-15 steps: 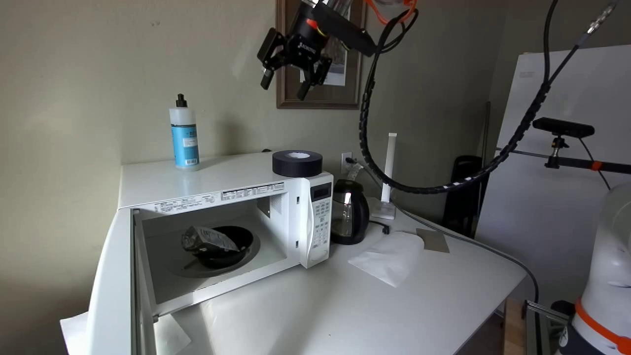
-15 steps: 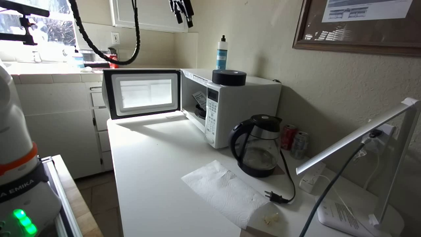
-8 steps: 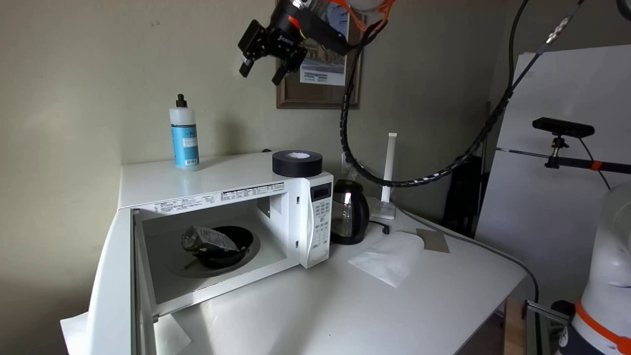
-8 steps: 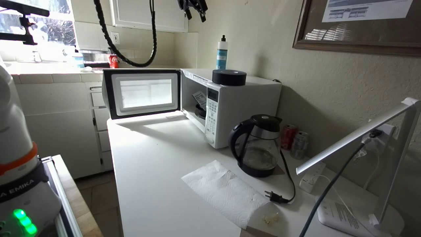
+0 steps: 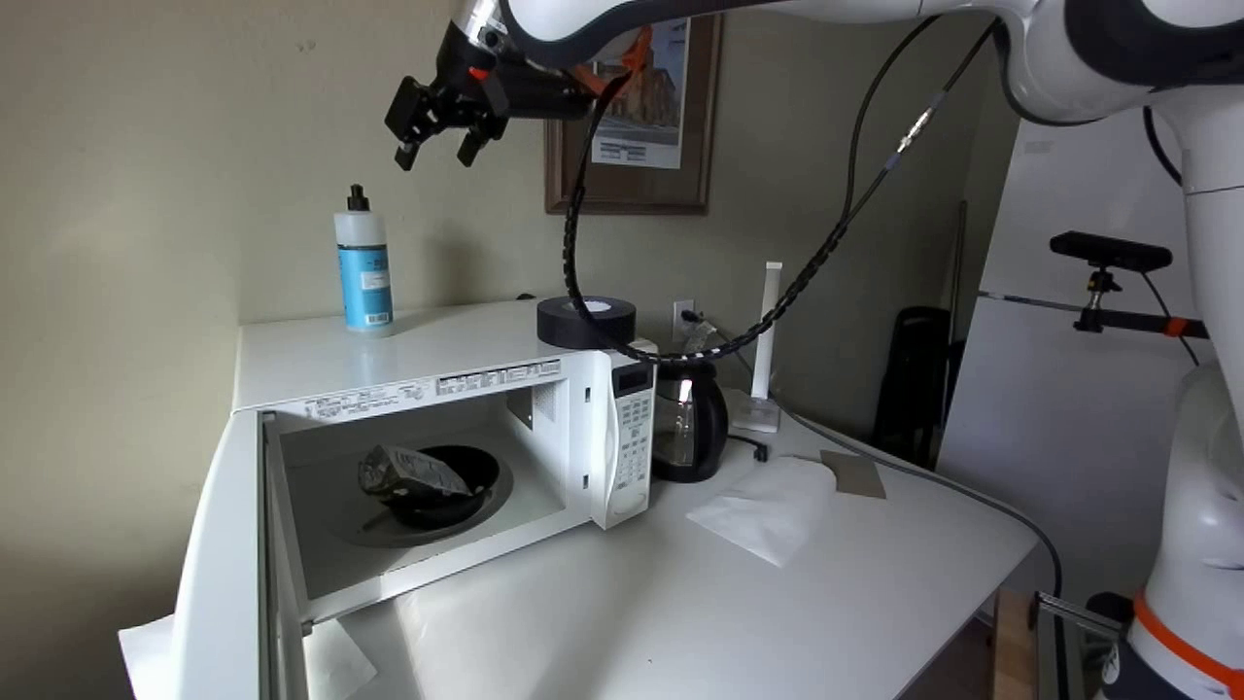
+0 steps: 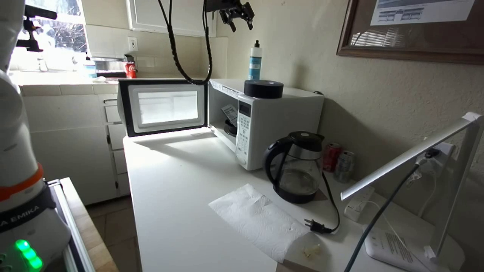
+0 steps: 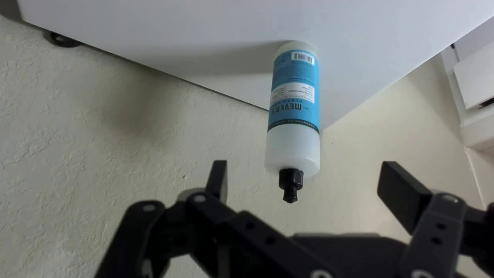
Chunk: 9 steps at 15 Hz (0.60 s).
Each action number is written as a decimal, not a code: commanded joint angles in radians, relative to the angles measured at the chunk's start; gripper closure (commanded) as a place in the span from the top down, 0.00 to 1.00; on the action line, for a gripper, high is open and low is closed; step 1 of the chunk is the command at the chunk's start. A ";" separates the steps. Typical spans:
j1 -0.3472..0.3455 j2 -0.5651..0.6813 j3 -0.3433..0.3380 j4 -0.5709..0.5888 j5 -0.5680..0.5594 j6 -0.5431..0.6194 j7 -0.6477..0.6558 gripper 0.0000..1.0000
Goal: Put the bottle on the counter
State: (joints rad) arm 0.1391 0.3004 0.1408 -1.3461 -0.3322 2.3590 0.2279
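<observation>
- Overhead, the gripper [image 5: 437, 157] hangs higher than the bottle [image 5: 364, 277] and off to one side, tilted downward and apart from it in both exterior views.
- Its two fingers [image 7: 403, 197] are spread wide, holding nothing; the wrist view shows the bottle's black cap [image 7: 291, 179] in line with the gap between them.
- The bottle stands upright on top of the microwave [image 5: 466, 331], near the back edge and closer to the door-hinge end than to the control panel [image 5: 634, 428].
- The wrist view is inverted, so the cap points toward the bottom and the blue label's lettering reads upside down.
- The microwave sits on the white counter [image 6: 177, 196], its door [image 6: 166, 107] swung open; inside, a silvery packet [image 5: 413, 473] lies against a dark bowl [image 5: 483, 469].
- A roll of black tape [image 6: 263, 90] lies flat on the microwave's top, at the control-panel end, well apart from the bottle.
- A glass kettle [image 6: 297, 181] with a black handle stands on the counter beside the microwave, a paper towel [image 6: 257, 221] spread near it.
- Behind the kettle, a red can [image 6: 332, 156] and a silvery can [image 6: 345, 167] stand by the wall.
- A black cable [image 5: 816, 267] loops down beneath the white arm [image 5: 1050, 58].
</observation>
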 commanded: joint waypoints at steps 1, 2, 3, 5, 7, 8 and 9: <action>0.009 0.025 -0.003 0.030 0.000 -0.005 0.003 1.00; 0.015 0.042 -0.005 0.050 0.000 -0.007 0.005 1.00; 0.018 0.050 -0.007 0.062 0.000 -0.008 0.006 1.00; 0.019 0.053 -0.009 0.071 0.000 -0.010 0.006 1.00; 0.040 0.136 -0.028 0.141 -0.039 0.031 0.068 1.00; 0.041 0.168 -0.024 0.168 -0.026 0.048 0.084 1.00; 0.052 0.210 -0.035 0.204 -0.046 0.077 0.117 1.00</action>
State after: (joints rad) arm 0.1604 0.3882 0.1285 -1.2531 -0.3376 2.3786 0.2662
